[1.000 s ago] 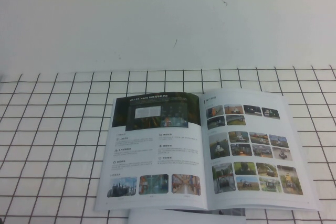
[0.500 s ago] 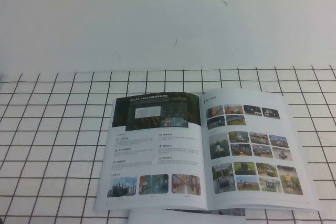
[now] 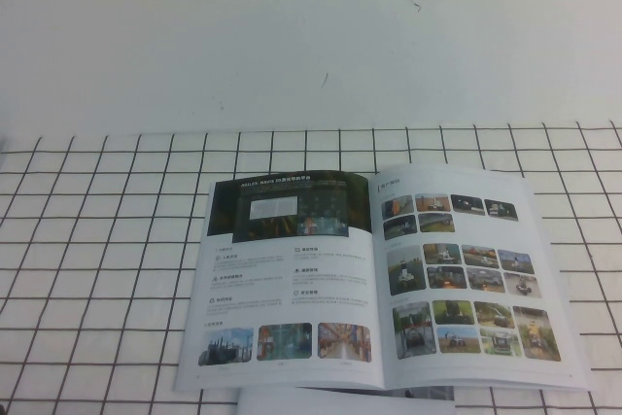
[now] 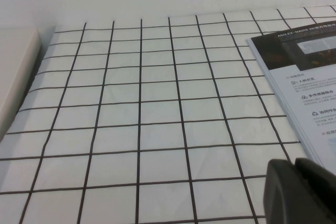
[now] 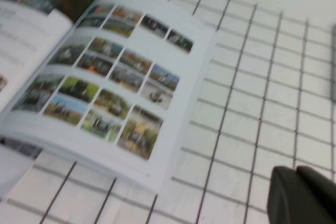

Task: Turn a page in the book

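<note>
The book (image 3: 379,284) lies open and flat on the checked cloth, right of centre in the high view. The page (image 3: 287,279) rests flat as the left leaf, its dark banner and three colour photos facing up. The right leaf shows rows of small robot photos. Neither gripper appears in the high view. In the left wrist view my left gripper (image 4: 295,163) is shut and empty, above the cloth, just off the book (image 4: 310,77). In the right wrist view my right gripper (image 5: 295,170) is shut and empty, over the cloth beside the book (image 5: 105,77).
A white sheet edge (image 3: 330,401) peeks from under the book's near side. The black-gridded cloth (image 3: 97,240) covers the table, with a plain white surface (image 3: 292,36) behind it. A pale slab (image 4: 13,72) borders the cloth in the left wrist view.
</note>
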You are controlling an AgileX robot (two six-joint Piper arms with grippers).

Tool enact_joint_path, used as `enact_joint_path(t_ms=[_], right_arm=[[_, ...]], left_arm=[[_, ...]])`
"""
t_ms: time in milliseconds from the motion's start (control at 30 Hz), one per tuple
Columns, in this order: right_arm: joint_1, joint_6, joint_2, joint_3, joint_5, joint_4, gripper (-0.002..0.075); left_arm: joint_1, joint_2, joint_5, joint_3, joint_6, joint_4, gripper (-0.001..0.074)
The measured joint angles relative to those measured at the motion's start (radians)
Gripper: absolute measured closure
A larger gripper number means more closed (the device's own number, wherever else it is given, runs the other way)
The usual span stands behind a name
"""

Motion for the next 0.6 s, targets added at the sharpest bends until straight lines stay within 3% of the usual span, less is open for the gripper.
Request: enact_joint_path(t_ms=[367,600], right_arm=[[-0.238,0.002,-0.262,0.129,-0.161,0.033,0.0727],[-0.274,0.002,-0.266,0.280,-0.279,0.034,0.0728]], left_arm=[[0.000,0.000,0.008,0.000,0.000,-0.001,0.0737],[0.000,0.000,0.008,-0.001,0.000,-0.001,0.0737]])
